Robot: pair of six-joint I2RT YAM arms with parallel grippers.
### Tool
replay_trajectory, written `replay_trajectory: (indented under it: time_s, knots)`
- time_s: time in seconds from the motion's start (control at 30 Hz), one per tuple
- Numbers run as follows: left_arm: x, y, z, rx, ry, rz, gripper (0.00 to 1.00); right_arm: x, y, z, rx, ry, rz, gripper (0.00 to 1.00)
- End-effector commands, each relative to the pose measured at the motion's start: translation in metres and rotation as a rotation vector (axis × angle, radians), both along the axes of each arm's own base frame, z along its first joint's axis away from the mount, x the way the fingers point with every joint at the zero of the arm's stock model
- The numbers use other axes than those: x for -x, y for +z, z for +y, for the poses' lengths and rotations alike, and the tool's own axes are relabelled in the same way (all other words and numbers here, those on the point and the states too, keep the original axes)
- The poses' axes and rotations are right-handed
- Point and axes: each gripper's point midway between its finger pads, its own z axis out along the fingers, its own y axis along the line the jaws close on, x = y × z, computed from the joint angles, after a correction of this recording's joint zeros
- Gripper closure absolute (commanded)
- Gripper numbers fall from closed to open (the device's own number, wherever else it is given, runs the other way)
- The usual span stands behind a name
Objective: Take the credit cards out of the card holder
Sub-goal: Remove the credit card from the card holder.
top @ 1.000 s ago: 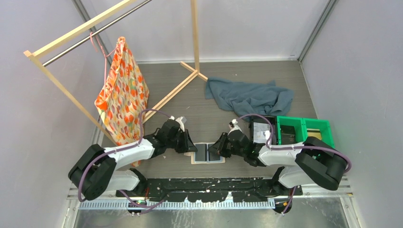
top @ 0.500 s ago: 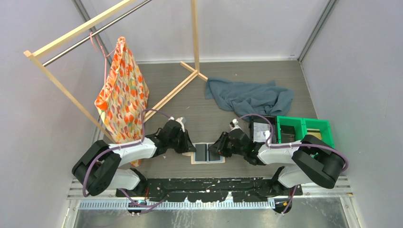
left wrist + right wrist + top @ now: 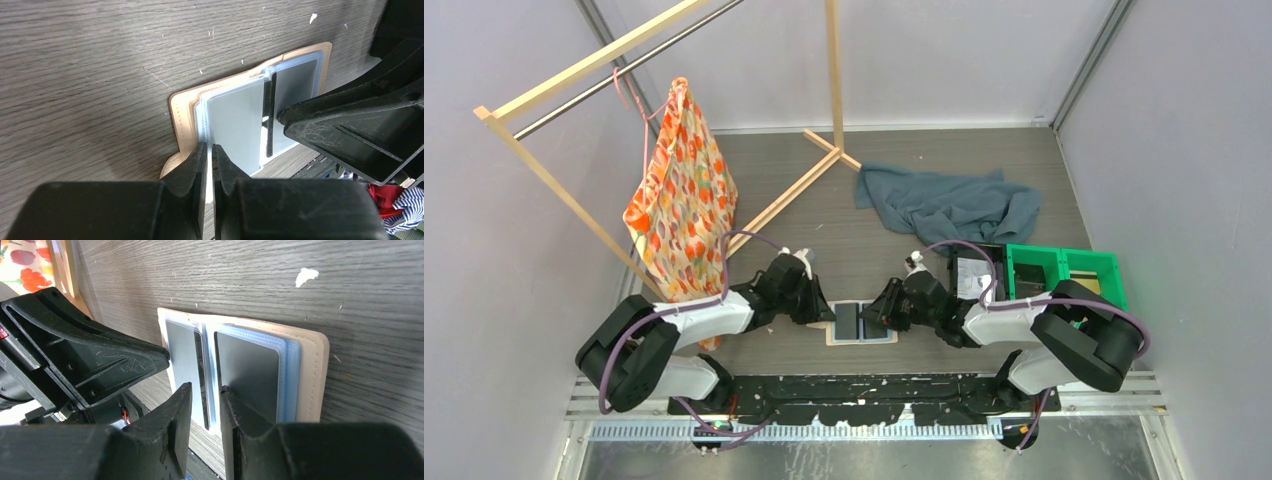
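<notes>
The tan card holder (image 3: 861, 323) lies open and flat between my two grippers. Its tan rim shows in the left wrist view (image 3: 180, 120) and the right wrist view (image 3: 312, 375). Dark grey credit cards sit in its pale blue pockets, one on each side of the fold (image 3: 235, 125) (image 3: 247, 372). My left gripper (image 3: 826, 312) (image 3: 209, 150) is shut, its tips at the holder's left pocket edge. My right gripper (image 3: 876, 318) (image 3: 206, 392) is narrowly open, with its jaws over the pocket edges beside the fold. I cannot tell whether either touches a card.
A black tray (image 3: 972, 272) and a green bin (image 3: 1064, 275) stand to the right. A grey-blue cloth (image 3: 949, 205) lies behind. A wooden rack (image 3: 794, 190) with a floral bag (image 3: 682, 200) stands at the left.
Both arms have shifted only slightly, with the grippers staying at the holder. The holder has not moved.
</notes>
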Motion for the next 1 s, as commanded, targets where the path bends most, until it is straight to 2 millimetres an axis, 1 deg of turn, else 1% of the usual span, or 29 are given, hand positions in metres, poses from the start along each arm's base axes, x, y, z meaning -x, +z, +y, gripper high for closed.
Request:
replay_trajectory:
  time_s: [0.0, 0.13, 0.33, 0.47, 0.7, 0.77, 0.83, 0.97]
  knots:
    - [0.001, -0.003, -0.003, 0.014, -0.034, -0.006, 0.90, -0.009, 0.012, 0.012, -0.049, 0.003, -0.033, 0.68]
    - [0.004, -0.005, -0.009, 0.036, -0.069, 0.010, 0.89, -0.009, 0.007, 0.012, -0.059, -0.006, -0.017, 0.70]
    - [0.006, -0.012, -0.011, 0.030, -0.081, 0.028, 0.89, -0.008, 0.001, 0.014, -0.072, -0.005, 0.000, 0.71]
    - [0.007, -0.018, -0.010, 0.018, -0.085, 0.043, 0.89, -0.007, 0.000, 0.013, -0.075, -0.011, 0.001, 0.71]
    - [0.010, -0.032, -0.013, 0.012, -0.103, 0.081, 0.89, -0.006, 0.005, 0.009, -0.111, -0.036, -0.003, 0.72]
    - [0.011, -0.034, -0.013, 0.009, -0.108, 0.089, 0.89, -0.005, 0.007, 0.009, -0.137, -0.045, 0.000, 0.74]
    - [0.011, -0.036, -0.013, 0.004, -0.110, 0.094, 0.89, -0.005, 0.010, 0.009, -0.167, -0.060, -0.001, 0.79]
    - [0.012, -0.037, -0.013, 0.000, -0.111, 0.097, 0.89, -0.005, 0.009, 0.007, -0.172, -0.068, 0.000, 0.84]
